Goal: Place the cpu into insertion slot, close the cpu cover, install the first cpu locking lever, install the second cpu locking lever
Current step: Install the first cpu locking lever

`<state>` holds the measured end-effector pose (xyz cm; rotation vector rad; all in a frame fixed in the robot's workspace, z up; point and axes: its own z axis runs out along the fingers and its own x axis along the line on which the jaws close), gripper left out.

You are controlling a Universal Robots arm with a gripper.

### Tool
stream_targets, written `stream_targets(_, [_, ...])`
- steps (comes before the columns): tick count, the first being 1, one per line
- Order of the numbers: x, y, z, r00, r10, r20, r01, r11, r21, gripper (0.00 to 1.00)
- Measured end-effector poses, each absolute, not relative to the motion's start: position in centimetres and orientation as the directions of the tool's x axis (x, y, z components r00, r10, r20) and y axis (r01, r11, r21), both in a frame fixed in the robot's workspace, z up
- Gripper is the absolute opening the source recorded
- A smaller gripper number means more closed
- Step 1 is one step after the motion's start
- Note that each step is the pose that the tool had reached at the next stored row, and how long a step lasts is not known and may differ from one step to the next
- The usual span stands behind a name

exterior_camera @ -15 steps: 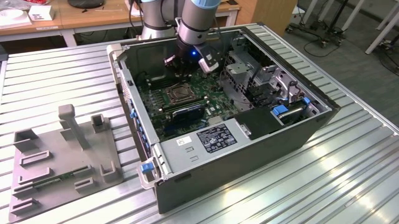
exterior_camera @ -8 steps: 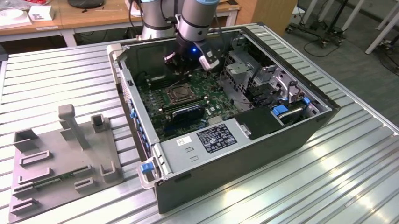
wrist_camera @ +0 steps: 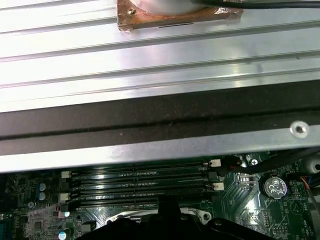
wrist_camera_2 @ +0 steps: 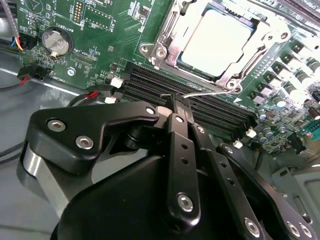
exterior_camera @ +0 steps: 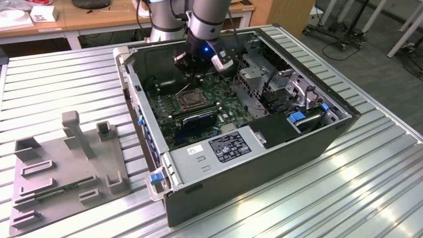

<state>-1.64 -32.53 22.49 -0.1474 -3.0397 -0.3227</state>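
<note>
Gripper (wrist_camera_2: pixel 178 102) above memory slots (wrist_camera_2: pixel 150 82), cpu (wrist_camera_2: pixel 215 42) seated beyond

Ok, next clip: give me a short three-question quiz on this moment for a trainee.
1. True or false: the metal frame lies flat around the chip.
2. In the exterior view the gripper is over: A) the grey stand on the table; B) the inside of the open computer case; C) the wooden desk.
3. Fill in: in the second wrist view the coin battery sits on the green ____.
Key: 1 true; 2 B; 3 board.
</note>
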Motion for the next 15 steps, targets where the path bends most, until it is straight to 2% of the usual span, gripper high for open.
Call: stream_targets(15, [-2.9, -32.5, 22.7, -0.993, 0.087, 0.077, 0.101, 0.973, 0.207, 0.11])
